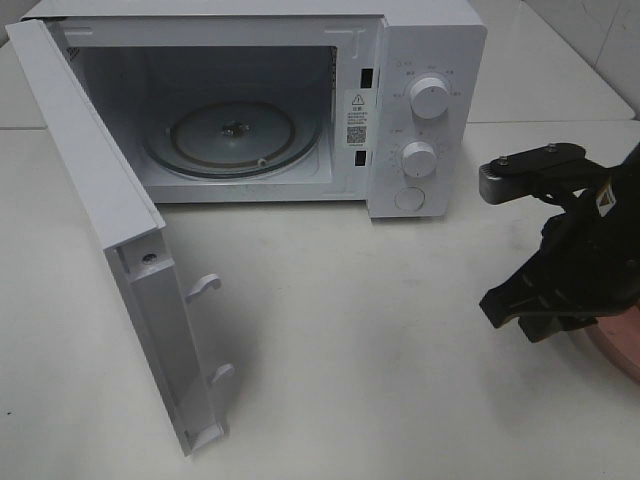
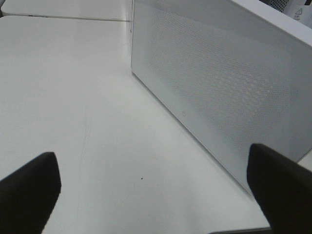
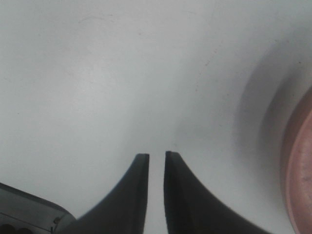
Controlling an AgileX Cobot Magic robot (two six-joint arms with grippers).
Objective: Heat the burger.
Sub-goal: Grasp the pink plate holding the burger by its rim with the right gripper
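High view: a white microwave (image 1: pixel 425 60) fills the top of the frame. Its door (image 1: pixel 95 190) is swung wide toward the lower left, and the glass turntable (image 1: pixel 235 135) inside has nothing on it.

The burger is not in sight in any view. Only the rim of a pink plate (image 1: pixel 625 345) shows at the right edge, mostly hidden by the black right arm, so the burger may sit there unseen. Its facing and long axis cannot be told; being round, it likely has no axis that matters.

By its kind it should be light, soft and stacked, apt to squash or slide apart. A gentle hold across the bun's sides, or lifting by the plate rim, seems wise.

In its wrist view the right pincer (image 3: pixel 156 156) has its fingers a thin gap apart over bare worktop (image 3: pixel 122 73), gripping nothing. The left pincer (image 2: pixel 151 152) stands wide apart and empty beside the microwave's perforated wall.
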